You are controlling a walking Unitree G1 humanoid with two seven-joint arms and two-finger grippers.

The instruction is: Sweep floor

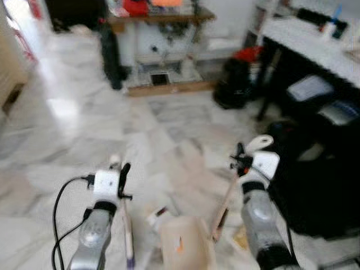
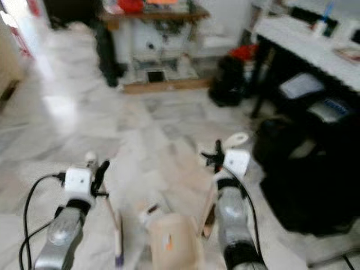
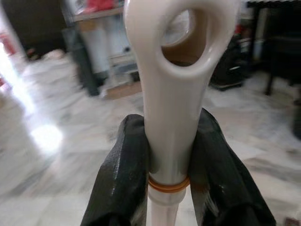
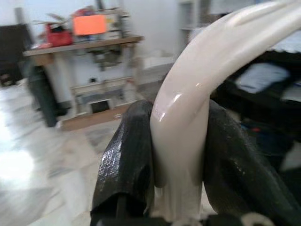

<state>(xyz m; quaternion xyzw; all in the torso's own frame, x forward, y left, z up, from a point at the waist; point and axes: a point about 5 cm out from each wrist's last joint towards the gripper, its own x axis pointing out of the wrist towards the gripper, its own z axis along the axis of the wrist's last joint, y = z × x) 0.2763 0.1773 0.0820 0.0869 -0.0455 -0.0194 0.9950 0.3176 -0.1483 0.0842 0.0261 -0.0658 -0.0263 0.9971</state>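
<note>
A: What is the left gripper [image 3: 171, 165] holding over the glossy marble floor [image 1: 84, 129]?

B: Its black textured fingers pinch a smooth cream broom handle [image 3: 174, 94] just below the looped end.

A: And on the right?

B: The right gripper [image 4: 181, 155] clamps a curved cream dustpan handle [image 4: 197, 94]; the dustpan [image 1: 183, 242], apparently, sits low between both raised arms. Open floor ahead; dark bags [image 1: 320, 185] crowd the right.
</note>
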